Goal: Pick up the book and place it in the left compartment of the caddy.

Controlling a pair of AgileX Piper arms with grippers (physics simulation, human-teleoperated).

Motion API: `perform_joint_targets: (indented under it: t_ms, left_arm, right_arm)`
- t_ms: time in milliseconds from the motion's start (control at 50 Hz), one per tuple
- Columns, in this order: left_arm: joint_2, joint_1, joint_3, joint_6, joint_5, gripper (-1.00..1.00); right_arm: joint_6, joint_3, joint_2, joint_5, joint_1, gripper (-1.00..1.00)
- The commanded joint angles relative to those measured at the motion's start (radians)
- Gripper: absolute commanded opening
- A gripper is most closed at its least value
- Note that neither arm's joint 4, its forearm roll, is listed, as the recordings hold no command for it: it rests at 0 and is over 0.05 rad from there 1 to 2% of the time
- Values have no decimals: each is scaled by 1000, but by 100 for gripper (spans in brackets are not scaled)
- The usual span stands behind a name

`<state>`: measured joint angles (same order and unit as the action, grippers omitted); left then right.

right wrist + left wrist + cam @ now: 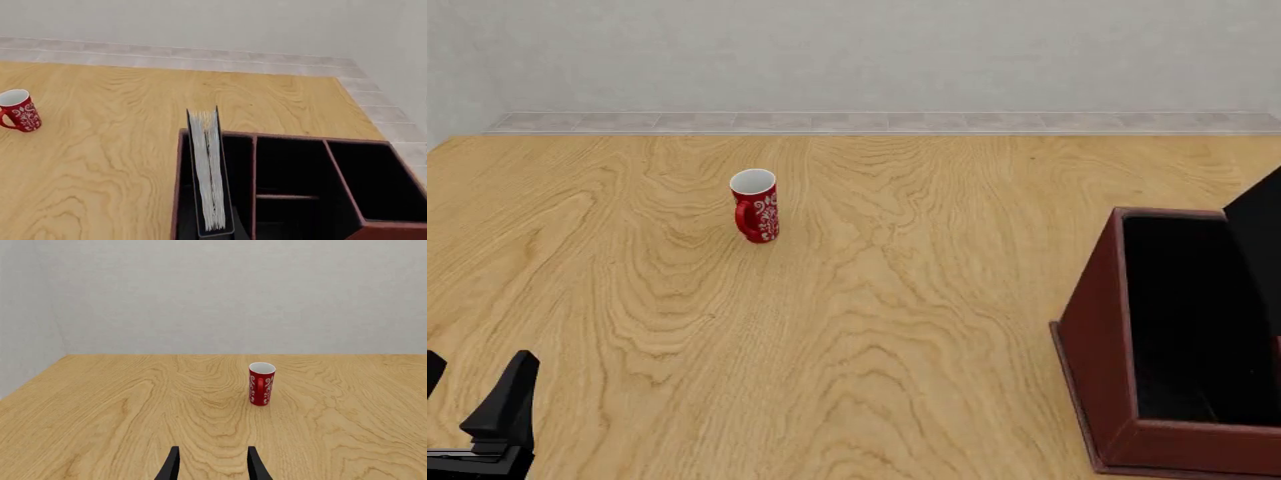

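The black book with white page edges shows edge-on in the right wrist view, upright over the caddy's left compartment, its top end above the rim. It runs out of the near edge of that view, where my right gripper holds it; the fingers are hidden by it. In the front view the book is a black shape at the right edge, above the reddish-brown caddy. My left gripper is open and empty at the near left, also in its wrist view.
A red-and-white patterned mug stands upright on the wooden table toward the far left of centre; it also shows in the left wrist view and the right wrist view. The caddy has further compartments to the right of the left one.
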<state>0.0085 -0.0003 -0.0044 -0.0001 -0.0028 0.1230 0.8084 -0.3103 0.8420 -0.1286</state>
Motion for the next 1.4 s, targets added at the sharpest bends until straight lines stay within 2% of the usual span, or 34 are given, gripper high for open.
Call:
perform_joint_targets:
  t_ms: [20,280,500,680,820,1400]
  left_arm:
    - [0,0,0,0,0,100]
    - [0,0,0,0,0,100]
    - [0,0,0,0,0,100]
    - [0,0,0,0,0,100]
    - [0,0,0,0,0,100]
    - [0,0,0,0,0,100]
  right_arm:
    - [-32,-37,-7,6,-30,-100]
    - [0,-113,-6,-34,-54,-100]
    - [-18,-186,-6,-92,-77,-100]
    - [-65,-220,-17,-147,-104,-100]
    - [-76,-250,-23,-183,-117,-100]
    - [-83,-438,-59,-317,-110,-100]
